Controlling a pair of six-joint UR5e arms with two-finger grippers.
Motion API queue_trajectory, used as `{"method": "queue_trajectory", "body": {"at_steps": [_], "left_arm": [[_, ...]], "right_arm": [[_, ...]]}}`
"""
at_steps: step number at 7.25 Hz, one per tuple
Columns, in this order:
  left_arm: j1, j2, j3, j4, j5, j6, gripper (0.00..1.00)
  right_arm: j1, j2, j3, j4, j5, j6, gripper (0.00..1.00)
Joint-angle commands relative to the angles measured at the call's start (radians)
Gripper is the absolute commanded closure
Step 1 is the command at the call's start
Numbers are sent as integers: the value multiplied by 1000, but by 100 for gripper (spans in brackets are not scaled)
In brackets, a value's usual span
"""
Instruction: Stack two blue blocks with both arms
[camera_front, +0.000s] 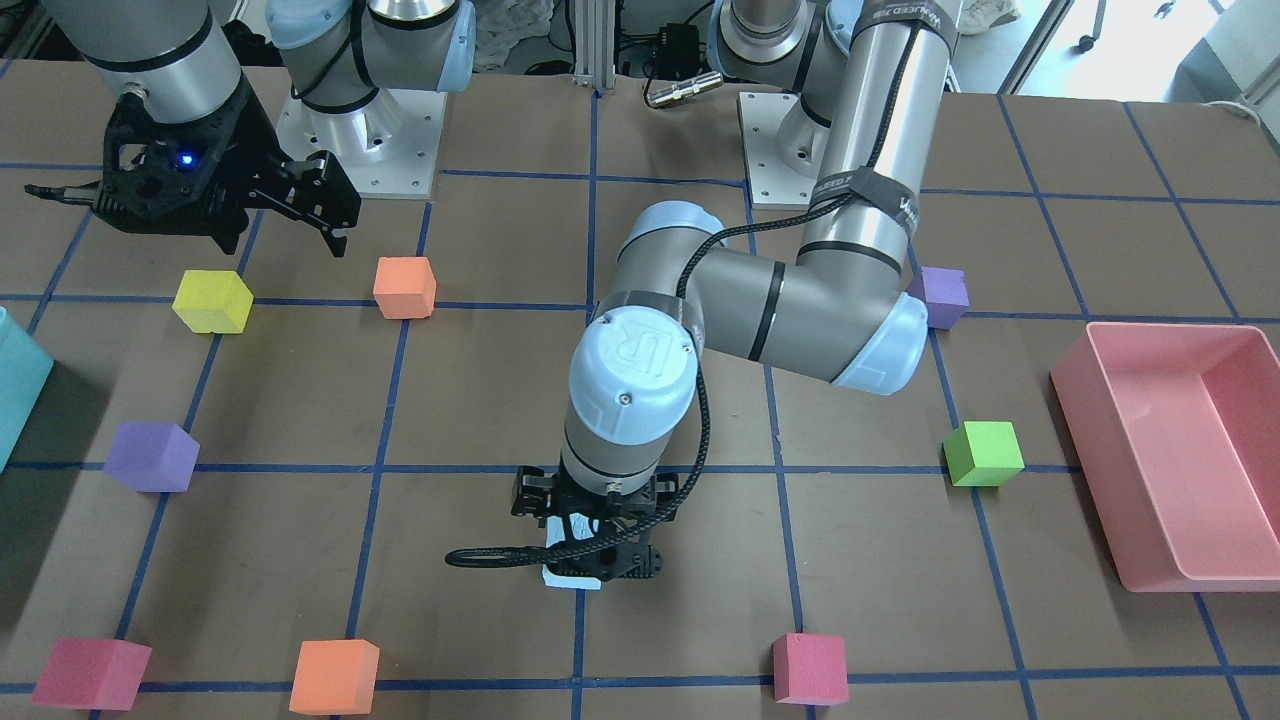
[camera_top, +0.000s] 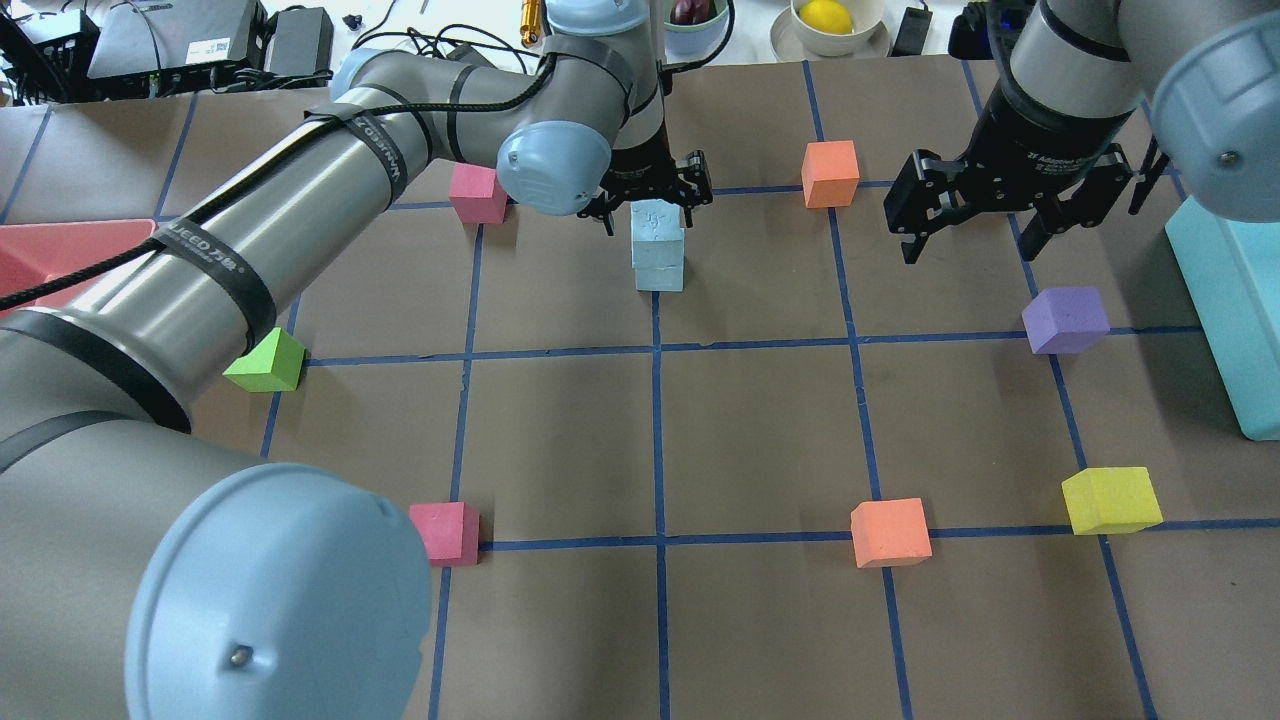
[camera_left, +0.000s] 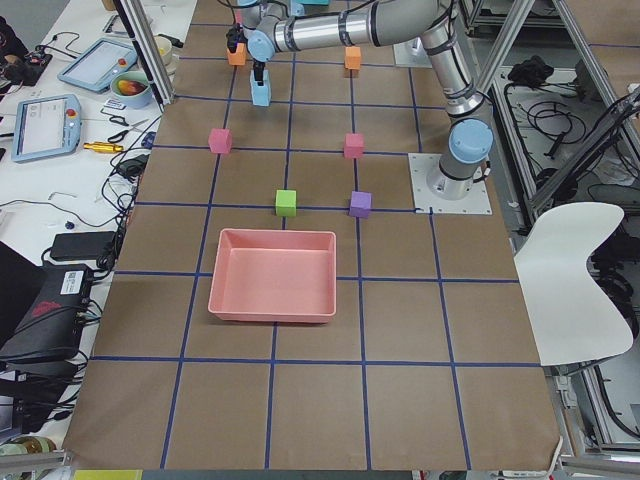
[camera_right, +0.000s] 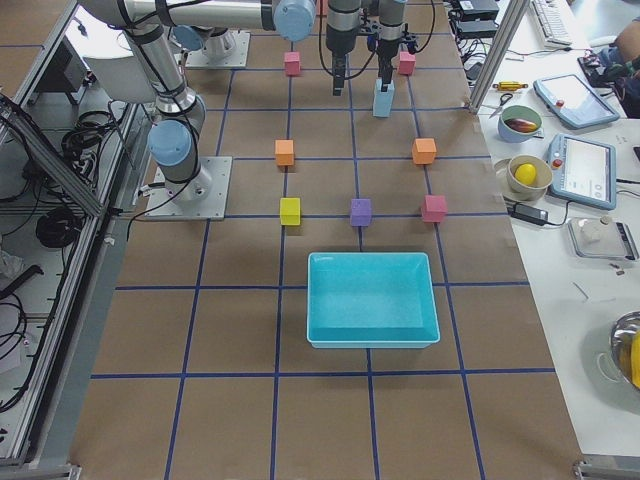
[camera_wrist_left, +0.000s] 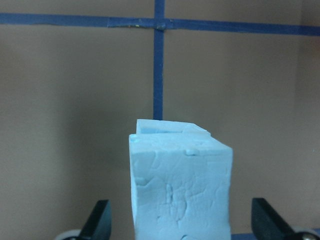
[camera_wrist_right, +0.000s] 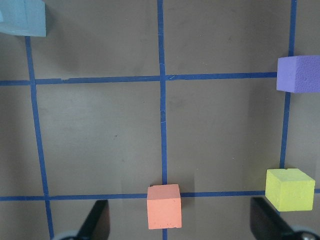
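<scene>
- Front-facing view: the left gripper (camera_front: 590, 545) hangs low at the bottom centre, pointing straight down. Only a pale sliver of the blue blocks (camera_front: 568, 579) shows under it. The right gripper (camera_front: 185, 220) is in the upper left, well apart from them, with its jaws spread and nothing between them.
- Overhead view: the upper blue block (camera_top: 657, 222) sits on the lower blue block (camera_top: 659, 270) at the upper centre, on a blue grid line. The left gripper is directly over the stack, one finger on each side of the upper block. The right gripper (camera_top: 975, 215) is off to the right, past an orange cube (camera_top: 830, 173).
- Left wrist view: the upper blue block (camera_wrist_left: 180, 190) stands centred between the two fingertips (camera_wrist_left: 98, 222). Bare table shows on each side, so the jaws are apart and not clamped on it. An edge of the lower block peeks out behind its top.
- Right wrist view: the fingertips are wide apart, with an orange cube on the table below, and the stack is only a blue corner in the upper left.
- Judgement: the stack looks made. The left gripper is the nearer one, and the block lies straight below it, so a straight lift should clear it.
</scene>
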Motion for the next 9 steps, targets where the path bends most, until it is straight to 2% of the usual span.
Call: {"method": "queue_trajectory", "body": {"at_steps": [1, 3, 4, 5, 7, 9], "left_arm": [[78, 118, 16, -170, 0, 70, 0], [182, 222, -2, -269, 10, 223, 0], [231, 286, -11, -391, 13, 284, 0], [233, 372, -14, -479, 14, 297, 0], [233, 489, -22, -512, 32, 288, 0], [259, 528, -106, -474, 71, 263, 0]], "right_arm": [[0, 0, 1, -6, 0, -1, 0], [1, 2, 1, -10, 0, -2, 0], [1, 0, 1, -12, 0, -4, 0], [1, 0, 1, -12, 0, -4, 0], [1, 2, 4, -12, -2, -9, 0], [1, 2, 4, -13, 0, -9, 0]]}}
